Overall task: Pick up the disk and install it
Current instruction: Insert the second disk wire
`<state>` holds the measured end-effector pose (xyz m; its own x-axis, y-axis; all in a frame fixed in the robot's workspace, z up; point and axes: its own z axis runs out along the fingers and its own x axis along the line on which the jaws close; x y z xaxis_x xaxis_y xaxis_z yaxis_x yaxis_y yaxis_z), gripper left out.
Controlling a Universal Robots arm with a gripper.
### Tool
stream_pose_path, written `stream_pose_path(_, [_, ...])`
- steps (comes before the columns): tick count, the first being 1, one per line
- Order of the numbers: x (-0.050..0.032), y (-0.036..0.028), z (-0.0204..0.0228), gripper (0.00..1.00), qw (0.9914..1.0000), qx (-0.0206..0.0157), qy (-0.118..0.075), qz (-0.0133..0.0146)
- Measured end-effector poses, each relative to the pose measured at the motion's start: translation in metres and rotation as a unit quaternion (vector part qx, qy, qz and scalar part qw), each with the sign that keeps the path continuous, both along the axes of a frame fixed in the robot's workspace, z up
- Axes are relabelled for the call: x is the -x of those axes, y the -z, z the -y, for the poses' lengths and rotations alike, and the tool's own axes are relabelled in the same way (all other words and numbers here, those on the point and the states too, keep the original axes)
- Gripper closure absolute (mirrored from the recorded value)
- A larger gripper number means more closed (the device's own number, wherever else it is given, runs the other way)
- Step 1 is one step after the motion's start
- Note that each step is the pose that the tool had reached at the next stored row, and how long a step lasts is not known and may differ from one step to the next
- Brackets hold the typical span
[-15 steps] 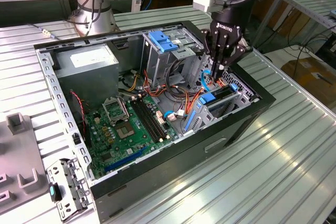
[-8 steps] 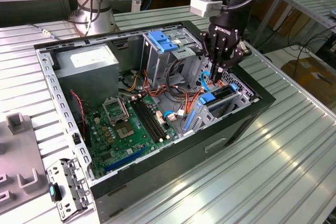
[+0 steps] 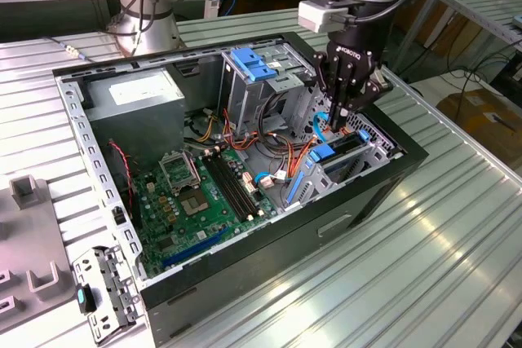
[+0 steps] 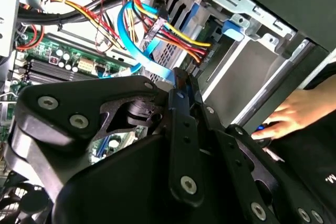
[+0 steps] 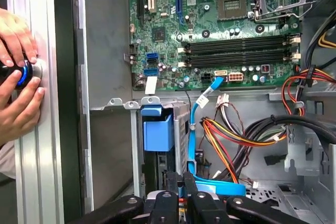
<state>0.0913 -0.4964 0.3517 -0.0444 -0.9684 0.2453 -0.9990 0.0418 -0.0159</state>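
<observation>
gripper (image 3: 341,120) pinched narrow, low in the case (image 3: 391,170) beside the drive bay's blue rail (image 5: 157,132), cables (image 5: 231,140) crowding close

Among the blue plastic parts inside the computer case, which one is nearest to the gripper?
The blue rail in the drive bay just below the gripper; the blue handle tops the grey cage further toward the exterior view's left.

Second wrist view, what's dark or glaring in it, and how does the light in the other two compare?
Second wrist view: the black gripper darkens the foreground, while the cables behind it are brightly lit. First wrist view: even light on the motherboard, with a mild sheen on the table. Exterior view: soft glare along the table's ribs, and shade inside the case.
</observation>
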Motion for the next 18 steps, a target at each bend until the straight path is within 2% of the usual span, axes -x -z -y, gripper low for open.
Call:
stream_pose_path(4, [0.0008, 0.0, 0.0037, 0.84, 0.99988, -0.0087, 0.0, 0.0128])
stream_pose_path(5, [0.0012, 0.0, 0.0048, 0.84, 0.99982, -0.0114, 0.0, 0.0149])
stream_pose_path(8, [0.0043, 0.0011, 0.0087, 0.84, 0.99971, -0.0171, 0.0, 0.0172])
stream_pose_path(9, [0.0054, 0.0017, 0.0117, 0.84, 0.99965, -0.0187, 0.0, 0.0185])
stream_pose_path(10, [0.006, 0.0025, 0.0171, 0.84, 0.9996, -0.0203, 0.0, 0.0199])
stream_pose_path(11, [0.0064, 0.0031, 0.0228, 0.84, 0.99947, -0.0241, 0.0, 0.0219])
stream_pose_path(12, [0.0066, 0.0032, 0.0252, 0.84, 0.99938, -0.027, 0.0, 0.0228])
stream_pose_path(13, [0.0067, 0.0034, 0.0271, 0.84, 0.99925, -0.0308, 0.0, 0.0235])
stream_pose_path(14, [0.0069, 0.0034, 0.0291, 0.84, 0.99884, -0.0411, 0.0, 0.0249])
stream_pose_path(17, [0.007, 0.0034, 0.0336, 0.84, 0.99752, -0.0649, 0.001, 0.0273])
stream_pose_path(18, [0.007, 0.0035, 0.035, 0.84, 0.99738, -0.0669, 0.001, 0.0275])
